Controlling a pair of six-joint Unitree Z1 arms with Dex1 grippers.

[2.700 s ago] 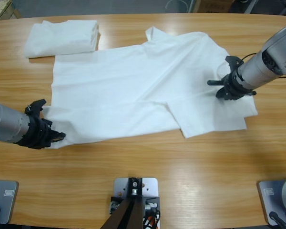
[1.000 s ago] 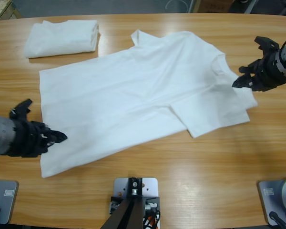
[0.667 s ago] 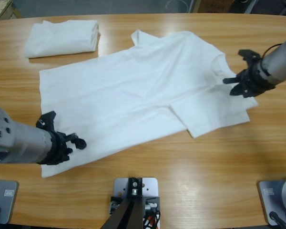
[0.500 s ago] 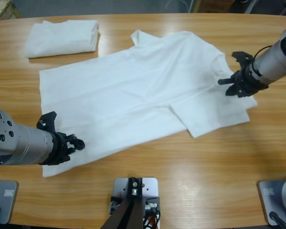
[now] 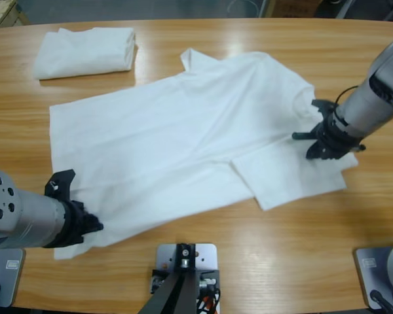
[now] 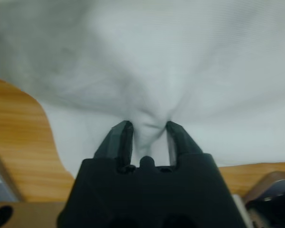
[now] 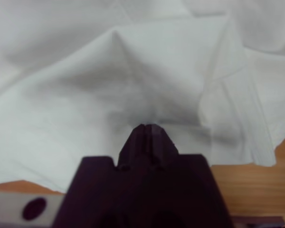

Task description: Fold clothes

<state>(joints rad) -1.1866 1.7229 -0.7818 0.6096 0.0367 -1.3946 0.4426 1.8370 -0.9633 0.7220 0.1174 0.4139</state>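
Note:
A white T-shirt (image 5: 183, 131) lies spread open across the middle of the table, hem to the left and neck to the right. My left gripper (image 5: 92, 226) is at the hem's near corner. In the left wrist view it (image 6: 147, 130) is shut on a bunched fold of the T-shirt (image 6: 180, 61). My right gripper (image 5: 306, 144) sits on the cloth near the neck and near shoulder. In the right wrist view its jaws (image 7: 147, 130) meet, with the T-shirt (image 7: 133, 71) tented up toward them. One sleeve (image 5: 295, 176) points at the table's front edge.
A second white T-shirt (image 5: 85, 51) lies folded at the far left of the table. Bare wood (image 5: 281, 248) runs along the front edge and right of the spread shirt.
The left gripper has drawn back toward the near left with the hem corner. The right gripper has slid nearer on the cloth by the neck. The shirt has shifted and wrinkled slightly.

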